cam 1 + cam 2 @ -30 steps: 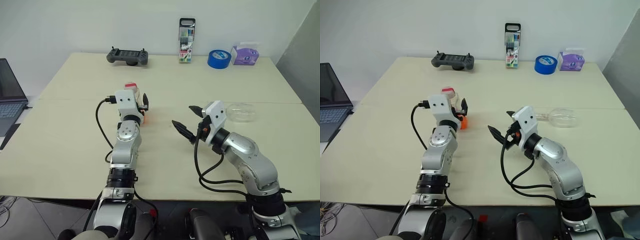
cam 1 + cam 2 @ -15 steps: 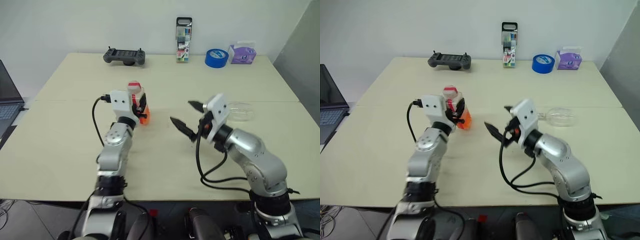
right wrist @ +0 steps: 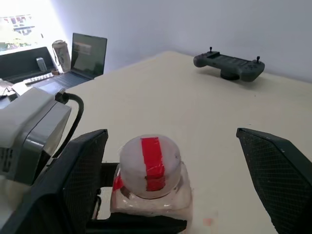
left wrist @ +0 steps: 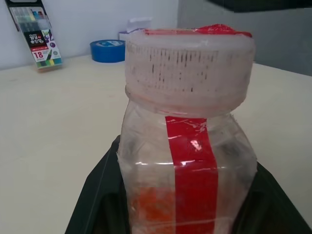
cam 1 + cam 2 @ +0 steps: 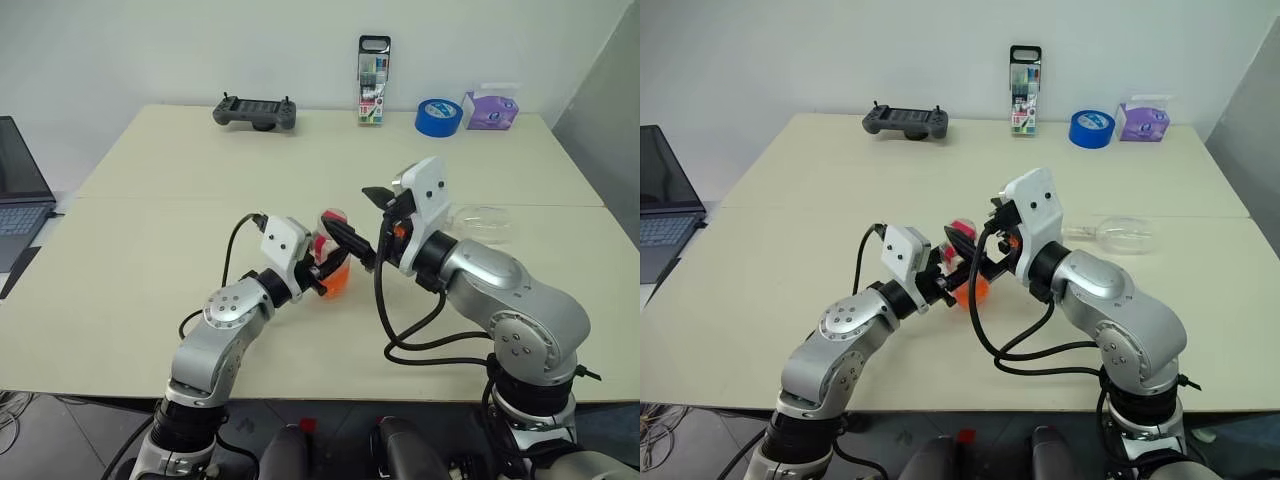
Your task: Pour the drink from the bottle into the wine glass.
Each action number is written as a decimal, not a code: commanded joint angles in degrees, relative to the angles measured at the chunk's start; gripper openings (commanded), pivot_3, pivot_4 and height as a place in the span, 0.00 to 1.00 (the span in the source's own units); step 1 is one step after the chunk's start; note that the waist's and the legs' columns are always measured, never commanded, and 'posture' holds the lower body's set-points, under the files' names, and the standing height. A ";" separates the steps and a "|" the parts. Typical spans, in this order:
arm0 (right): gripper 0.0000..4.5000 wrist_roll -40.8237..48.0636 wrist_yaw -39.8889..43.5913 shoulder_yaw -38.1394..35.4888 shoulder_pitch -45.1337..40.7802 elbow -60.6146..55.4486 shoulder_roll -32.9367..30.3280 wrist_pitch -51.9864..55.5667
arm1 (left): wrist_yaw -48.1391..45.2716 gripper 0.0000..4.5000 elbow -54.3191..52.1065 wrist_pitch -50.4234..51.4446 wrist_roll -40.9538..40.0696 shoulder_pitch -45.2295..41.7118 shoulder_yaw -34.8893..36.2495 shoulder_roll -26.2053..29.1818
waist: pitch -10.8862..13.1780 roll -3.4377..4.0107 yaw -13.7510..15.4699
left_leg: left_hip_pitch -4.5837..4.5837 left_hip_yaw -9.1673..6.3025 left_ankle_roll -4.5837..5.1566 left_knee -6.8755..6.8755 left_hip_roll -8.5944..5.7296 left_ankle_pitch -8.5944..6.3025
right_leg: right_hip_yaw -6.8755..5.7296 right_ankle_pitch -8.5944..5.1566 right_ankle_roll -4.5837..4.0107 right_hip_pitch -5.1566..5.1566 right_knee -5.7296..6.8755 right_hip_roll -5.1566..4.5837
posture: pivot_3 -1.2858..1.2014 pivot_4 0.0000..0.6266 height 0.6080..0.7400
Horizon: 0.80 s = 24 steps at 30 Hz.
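Left eye view gives you the left gripper (image 5: 322, 272) near the middle of the table (image 5: 150, 190), with its two black fingers pressed on the sides of the bottle (image 5: 333, 268), which it holds upright. In the left wrist view you see the bottle very close, the fingers (image 4: 95, 197) dark on both of its sides, the red strip down its front, the white ribbed cap (image 4: 190, 73) with red on top, and the drink (image 4: 151, 204) as an orange band low inside. The right gripper (image 5: 368, 222) stands at about 1 o'clock from the bottle, and its fingers are spread wide; you can see in the right wrist view that the cap sits between the two black fingers (image 3: 280, 175) and that they do not touch it. From the bottle, the wine glass (image 5: 480, 222) is at about 2 o'clock, lying on its side on the table behind the right arm and partly hidden by it. Farther out, along the far edge of the table, you find a black controller (image 5: 255, 111) at about 11 o'clock, a marker pack (image 5: 373, 82) at 12 o'clock, then a blue tape roll (image 5: 437, 116) and a purple tissue box (image 5: 489, 108) at about 1 o'clock. A laptop (image 5: 20, 190) is beside the table at about 9 o'clock.
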 commanded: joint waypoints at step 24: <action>0.44 3.54 -2.28 -1.94 -2.43 0.01 2.18 -0.45 | 1.32 0.40 -4.80 -1.04 -0.22 1.31 0.71 -2.39 | 0.01 0.02 -0.05 | -0.01 0.02 0.00 -0.01 -0.01 0.00 | -0.01 -0.10 0.17 0.00 -0.04 0.03 | 0.52 0.24 1.00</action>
